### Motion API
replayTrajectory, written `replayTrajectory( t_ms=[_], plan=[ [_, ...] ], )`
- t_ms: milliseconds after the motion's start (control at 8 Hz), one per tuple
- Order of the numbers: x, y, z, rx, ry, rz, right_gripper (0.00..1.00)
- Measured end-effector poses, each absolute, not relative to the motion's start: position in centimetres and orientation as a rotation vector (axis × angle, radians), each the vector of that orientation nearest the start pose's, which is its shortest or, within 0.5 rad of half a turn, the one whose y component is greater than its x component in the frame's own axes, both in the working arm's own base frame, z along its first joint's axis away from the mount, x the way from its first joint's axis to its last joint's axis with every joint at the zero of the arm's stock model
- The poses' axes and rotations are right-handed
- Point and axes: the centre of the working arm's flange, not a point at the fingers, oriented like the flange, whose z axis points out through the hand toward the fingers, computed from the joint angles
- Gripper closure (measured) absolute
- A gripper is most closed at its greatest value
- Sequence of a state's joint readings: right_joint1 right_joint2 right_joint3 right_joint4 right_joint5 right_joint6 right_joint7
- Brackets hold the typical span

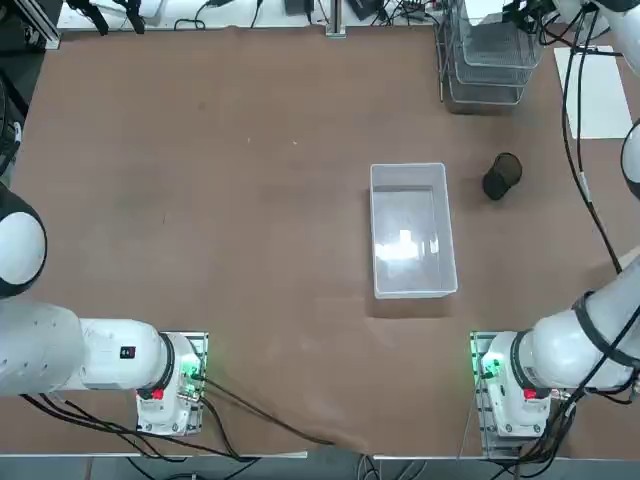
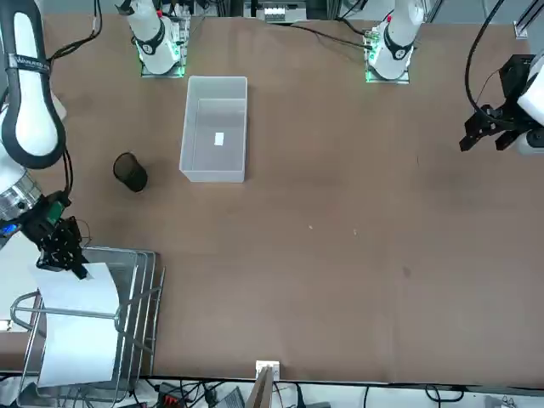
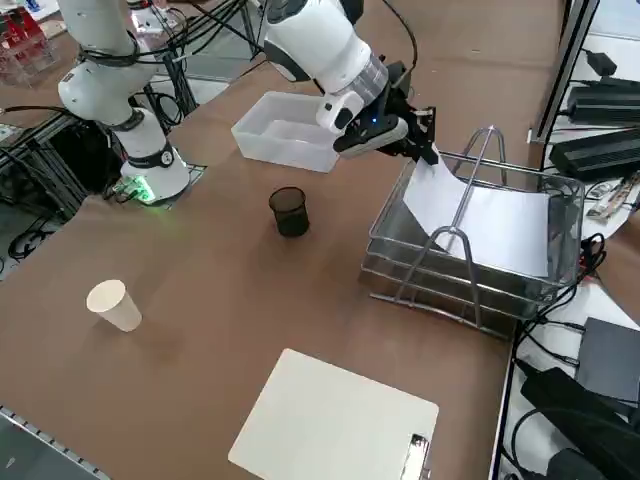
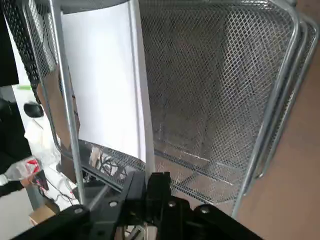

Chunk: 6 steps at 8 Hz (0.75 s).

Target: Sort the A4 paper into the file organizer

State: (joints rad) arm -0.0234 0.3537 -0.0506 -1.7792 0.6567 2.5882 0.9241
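Note:
My right gripper hovers over the near end of the silver wire-mesh file organizer at the table's far right corner, shut on one corner of the white A4 paper. The sheet slopes down from the fingers into the top tray, bending across a wire handle. From the front, the gripper pinches the sheet's upper corner above the organizer. In the wrist view the fingers clamp the paper's edge, with the mesh tray beyond.
A clear plastic bin stands mid-table. A black mesh cup lies between it and the organizer. A white clipboard and a paper cup sit along the table's right edge.

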Motion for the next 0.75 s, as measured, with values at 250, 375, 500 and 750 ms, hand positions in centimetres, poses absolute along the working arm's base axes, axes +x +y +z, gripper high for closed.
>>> replayTrajectory(
  t_ms=[250,375,500,750],
  plan=[
    [68.0,-5.2,40.2,-1.844,1.737,-0.297,0.98],
    [68.1,-4.6,40.0,-1.836,1.744,-0.295,0.98],
    [68.2,-4.2,39.8,-1.834,1.744,-0.296,0.96],
    [68.2,-3.8,39.8,-1.839,1.739,-0.296,0.84]
  ],
)
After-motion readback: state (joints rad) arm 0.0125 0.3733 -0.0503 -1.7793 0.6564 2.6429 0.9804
